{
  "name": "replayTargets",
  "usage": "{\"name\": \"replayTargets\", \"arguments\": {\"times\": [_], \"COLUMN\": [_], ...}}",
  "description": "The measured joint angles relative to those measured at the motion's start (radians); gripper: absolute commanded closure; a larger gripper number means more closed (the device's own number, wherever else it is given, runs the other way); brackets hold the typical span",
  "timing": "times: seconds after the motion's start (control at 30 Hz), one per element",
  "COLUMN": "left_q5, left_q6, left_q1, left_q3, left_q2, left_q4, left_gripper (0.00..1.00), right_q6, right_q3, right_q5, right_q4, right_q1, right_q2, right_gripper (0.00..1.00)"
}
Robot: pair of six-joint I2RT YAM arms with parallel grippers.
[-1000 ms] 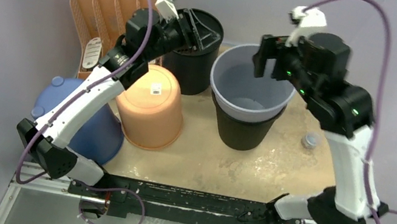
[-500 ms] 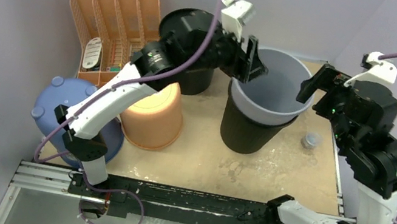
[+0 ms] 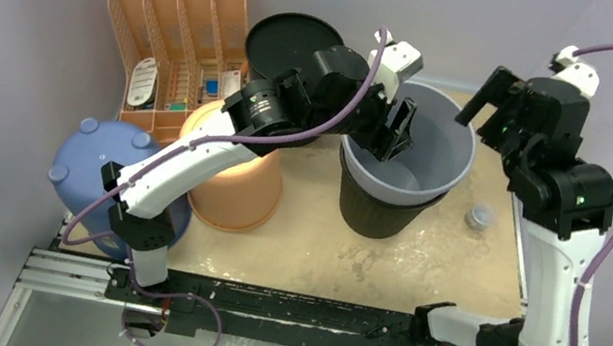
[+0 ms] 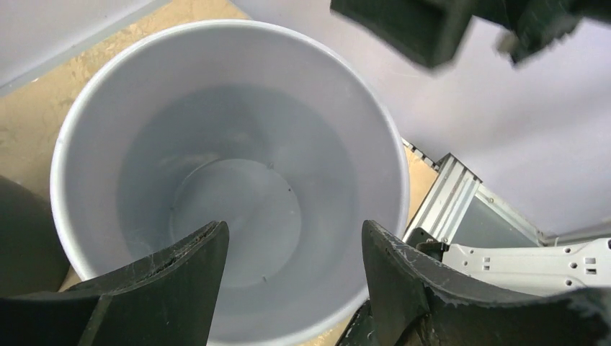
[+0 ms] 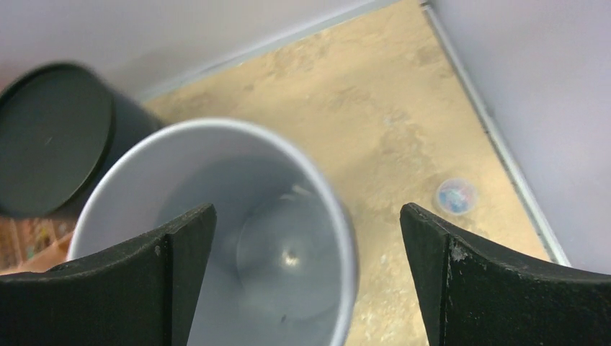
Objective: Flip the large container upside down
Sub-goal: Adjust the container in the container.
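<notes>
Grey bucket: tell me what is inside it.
Nothing: the grey bucket shows a bare bottom. The left gripper hides part of its near wall.

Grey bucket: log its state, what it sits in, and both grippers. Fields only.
container: grey bucket
pose: upright, open end up
contents: empty
sits in: black bucket, nested, on the table
left gripper: open, over the bucket's mouth, holding nothing
right gripper: open, above the bucket's right side, apart from it, holding nothing
flip: not yet done
</notes>
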Motion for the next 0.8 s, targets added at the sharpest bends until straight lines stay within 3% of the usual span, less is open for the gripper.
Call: {"name": "replayTargets", "arguments": {"times": [0.27, 0.47, 0.6, 0.8], "left_q5": [-0.008, -0.007, -0.003, 0.02], "left_q6": [0.031, 0.052, 0.064, 0.086], "left_q1": [-0.013, -0.016, -0.018, -0.029], "left_q3": [-0.011, -0.017, 0.031, 0.039], "left_q2": [-0.001, 0.018, 0.061, 0.101], "left_q4": [0.018, 0.031, 0.031, 0.031], "left_gripper": [0.32, 0.32, 0.3, 0.29], "right_q6": [-0.101, -0.071, -0.007, 0.079], "right_q3": [-0.069, -0.341, -0.539, -0.803], "right_q5": [-0.29, -0.559, -0.671, -0.797], "right_q4": [0.145, 0.281, 0.35, 0.439], "right_q1": [-0.49, -0.826, -0.921, -0.937], "right_q2": [0.029, -0.044, -0.091, -0.192], "right_gripper": [0.0, 0.0, 0.01, 0.09]}}
